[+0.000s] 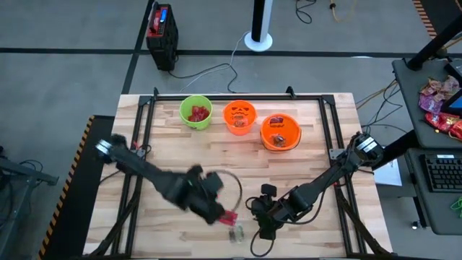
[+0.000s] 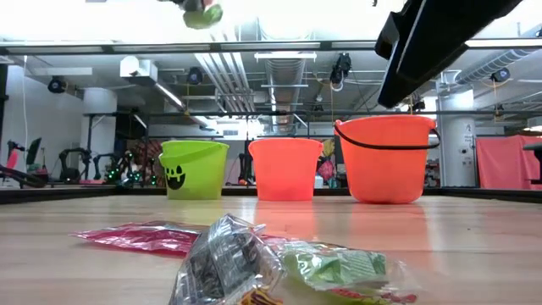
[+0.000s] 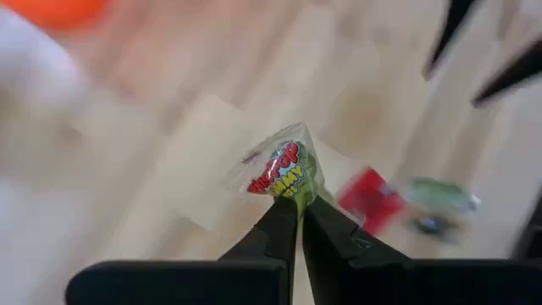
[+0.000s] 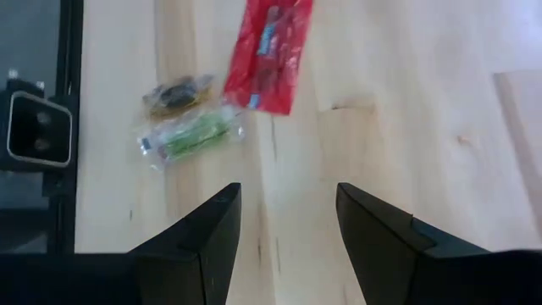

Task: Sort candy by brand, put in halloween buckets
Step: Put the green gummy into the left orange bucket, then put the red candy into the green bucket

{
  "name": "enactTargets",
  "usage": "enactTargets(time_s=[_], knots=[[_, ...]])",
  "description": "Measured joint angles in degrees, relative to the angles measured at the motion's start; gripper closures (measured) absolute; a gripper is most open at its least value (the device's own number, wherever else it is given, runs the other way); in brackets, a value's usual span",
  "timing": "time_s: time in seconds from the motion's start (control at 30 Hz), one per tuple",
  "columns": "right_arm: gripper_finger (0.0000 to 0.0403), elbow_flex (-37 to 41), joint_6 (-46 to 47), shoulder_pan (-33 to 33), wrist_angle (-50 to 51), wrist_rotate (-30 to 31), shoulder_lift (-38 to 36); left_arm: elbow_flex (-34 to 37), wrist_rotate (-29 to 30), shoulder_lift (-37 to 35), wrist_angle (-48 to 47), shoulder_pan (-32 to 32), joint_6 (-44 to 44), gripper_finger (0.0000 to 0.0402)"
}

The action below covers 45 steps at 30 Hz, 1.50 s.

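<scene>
**Left gripper pinches a green-and-red sweet above the table**

The left gripper (image 3: 300, 206) is pressed together on a small green-and-red wrapped sweet (image 3: 284, 172), which sticks out past its fingertips and is lifted off the wooden table (image 1: 216, 152). Just below and beyond its tips lie the loose sweets: a flat red packet (image 4: 269, 52), a green wrapped piece (image 4: 190, 134) and a small dark piece (image 4: 179, 93), close together near the table's front edge.

Well ahead of the left gripper, along the far side, stand three buckets: the lime green bucket (image 1: 195, 113), the orange bucket with a face (image 1: 240, 118), and the wider orange bucket (image 1: 280, 132).

The right gripper (image 4: 284, 224) hovers just beside the loose sweets, fingers spread and holding nothing.
</scene>
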<state>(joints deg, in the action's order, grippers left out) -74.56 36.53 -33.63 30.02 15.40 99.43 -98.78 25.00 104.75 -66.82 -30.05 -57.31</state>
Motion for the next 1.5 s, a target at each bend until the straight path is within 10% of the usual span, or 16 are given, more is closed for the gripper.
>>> enactTargets(time_s=[0.27,0.47,0.67,1.1,1.5], knots=[[0.0216,0.00,3.21,1.10,-0.10,13.96,-4.13,12.43,2.79,-17.96,15.52,16.68,27.92,0.0401],[0.0216,0.00,5.49,6.39,-0.23,19.32,-10.01,22.89,-15.76,-20.50,40.38,38.08,44.43,0.0401],[0.0216,0.00,5.38,10.54,0.31,19.36,-14.01,25.65,-20.35,-16.70,44.51,51.76,44.84,0.0401],[0.0216,-0.01,6.98,14.88,7.48,20.57,-14.24,14.08,-23.17,-2.49,39.76,55.60,52.77,0.0393],[0.0216,0.00,9.94,14.77,7.52,16.36,-14.52,6.95,-23.15,1.21,30.83,55.76,52.75,0.0269]])
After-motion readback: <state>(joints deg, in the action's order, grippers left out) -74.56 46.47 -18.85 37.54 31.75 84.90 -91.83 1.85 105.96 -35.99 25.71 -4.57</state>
